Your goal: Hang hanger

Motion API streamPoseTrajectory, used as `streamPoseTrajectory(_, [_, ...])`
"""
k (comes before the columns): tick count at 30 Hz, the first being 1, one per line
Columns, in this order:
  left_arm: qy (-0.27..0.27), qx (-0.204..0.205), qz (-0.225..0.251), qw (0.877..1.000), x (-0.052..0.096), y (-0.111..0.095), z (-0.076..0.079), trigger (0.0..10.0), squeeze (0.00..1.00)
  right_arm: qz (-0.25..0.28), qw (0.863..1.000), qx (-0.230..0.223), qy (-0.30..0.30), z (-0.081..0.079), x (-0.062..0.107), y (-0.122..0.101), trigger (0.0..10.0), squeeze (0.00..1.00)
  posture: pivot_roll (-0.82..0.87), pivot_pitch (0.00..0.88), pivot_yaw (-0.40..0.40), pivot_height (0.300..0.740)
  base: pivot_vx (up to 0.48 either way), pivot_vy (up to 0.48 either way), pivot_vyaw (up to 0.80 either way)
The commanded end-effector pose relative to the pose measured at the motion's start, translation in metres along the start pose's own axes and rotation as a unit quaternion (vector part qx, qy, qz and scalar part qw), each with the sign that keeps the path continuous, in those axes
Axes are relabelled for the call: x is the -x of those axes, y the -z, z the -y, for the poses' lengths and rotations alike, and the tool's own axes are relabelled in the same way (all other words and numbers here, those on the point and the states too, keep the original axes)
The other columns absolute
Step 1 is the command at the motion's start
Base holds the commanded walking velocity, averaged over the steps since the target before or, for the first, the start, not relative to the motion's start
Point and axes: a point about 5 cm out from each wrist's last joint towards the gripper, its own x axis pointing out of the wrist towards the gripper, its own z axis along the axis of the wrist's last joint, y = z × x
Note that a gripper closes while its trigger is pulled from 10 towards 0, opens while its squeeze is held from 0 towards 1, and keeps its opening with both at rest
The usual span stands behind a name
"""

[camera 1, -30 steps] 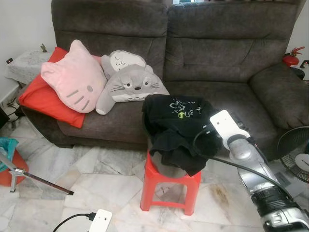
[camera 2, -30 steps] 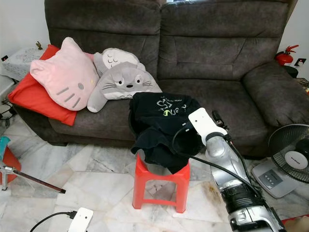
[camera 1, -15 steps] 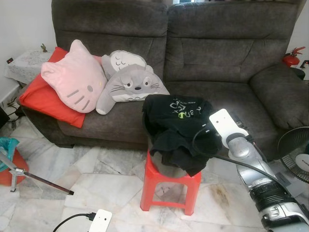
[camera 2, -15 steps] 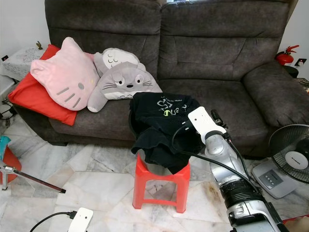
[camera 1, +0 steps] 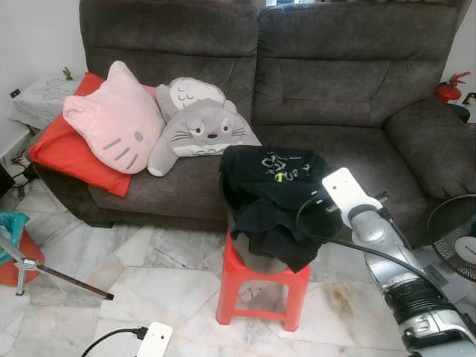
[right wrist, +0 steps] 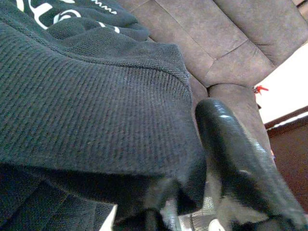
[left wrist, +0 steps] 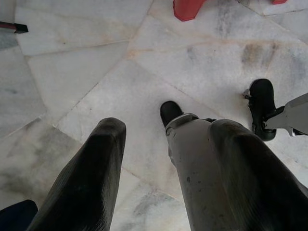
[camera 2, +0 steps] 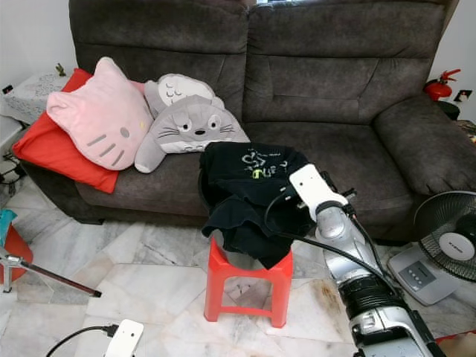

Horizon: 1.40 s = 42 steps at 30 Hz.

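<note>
Marble floor (camera 1: 149, 282) lay nearest, with the left gripper (left wrist: 163, 168) hanging idle over it, fingers spread and released. At 12 o'clock from the robot stood a red stool (camera 1: 262, 286) bearing a heaped black garment (camera 1: 271, 197) with pale lettering. The right gripper (right wrist: 192, 192) reached in from 4 o'clock to the garment's right edge; the ribbed hem lay against one black finger (right wrist: 236, 163), though whether the fingers were clenched on it could not be told. No hanger could be made out. Beyond, at 11 o'clock, a pink cat cushion (camera 1: 111, 119) and grey plush (camera 1: 201, 126) sat on the dark sofa (camera 1: 349, 74).
</note>
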Motion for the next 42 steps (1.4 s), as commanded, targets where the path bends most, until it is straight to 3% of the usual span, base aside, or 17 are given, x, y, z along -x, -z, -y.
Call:
streamPoseTrajectory(1, [-0.004, -0.006, -0.001, 1.000, 0.000, 0.000, -0.002, 10.0, 0.00, 0.004, 1.000, -0.010, 0.009, 0.004, -0.003, -0.005, 0.0, 0.00, 0.03, 0.000, -0.001, 0.740, 0.000, 0.000, 0.00])
streamPoseTrajectory(18, [-0.003, -0.007, -0.001, 1.000, 0.000, 0.000, -0.002, 10.0, 0.00, 0.022, 0.999, -0.027, 0.011, 0.008, -0.004, -0.014, 0.0, 0.00, 0.03, 0.000, -0.001, 0.740, 0.000, 0.000, 0.00])
streamPoseTrajectory(24, [-0.003, -0.007, 0.000, 1.000, 0.000, 0.000, -0.002, 10.0, 0.00, 0.064, 0.996, -0.051, 0.027, 0.025, -0.009, -0.041, 0.0, 0.00, 0.03, 0.000, 0.002, 0.740, 0.000, 0.000, 0.00])
streamPoseTrajectory(28, [-0.002, -0.008, 0.000, 1.000, 0.000, 0.000, -0.001, 10.0, 0.00, 0.142, 0.987, -0.074, 0.022, 0.037, -0.008, -0.084, 0.0, 0.00, 0.03, 0.000, 0.000, 0.740, 0.000, 0.000, 0.00])
streamPoseTrajectory(32, [-0.002, -0.007, 0.000, 1.000, 0.000, 0.000, -0.001, 10.0, 0.00, 0.180, 0.980, -0.083, 0.022, 0.044, -0.006, -0.110, 0.0, 0.00, 0.03, 0.000, -0.002, 0.740, 0.000, 0.000, 0.00])
streamPoseTrajectory(33, [-0.002, -0.007, 0.000, 1.000, 0.000, 0.000, -0.001, 10.0, 0.00, 0.197, 0.976, -0.090, 0.024, 0.047, -0.004, -0.120, 6.1, 0.00, 0.03, 0.000, -0.001, 0.740, 0.000, 0.000, 0.00])
streamPoseTrajectory(34, [-0.002, -0.007, 0.000, 1.000, 0.000, 0.000, 0.000, 10.0, 0.00, 0.206, 0.974, -0.095, 0.024, 0.049, -0.002, -0.126, 10.0, 0.00, 0.03, 0.000, 0.000, 0.740, 0.000, 0.000, 0.00])
streamPoseTrajectory(37, [-0.002, -0.007, -0.001, 1.000, 0.000, 0.001, 0.000, 10.0, 0.00, 0.246, 0.960, -0.128, 0.031, 0.058, 0.005, -0.146, 10.0, 0.00, 0.03, 0.000, -0.001, 0.740, 0.000, 0.000, 0.00])
streamPoseTrajectory(42, [-0.002, -0.008, -0.002, 1.000, 0.000, 0.002, 0.000, 10.0, 0.00, 0.263, 0.953, -0.145, 0.042, 0.065, 0.010, -0.153, 10.0, 0.00, 0.03, 0.000, -0.001, 0.740, 0.000, 0.000, 0.00])
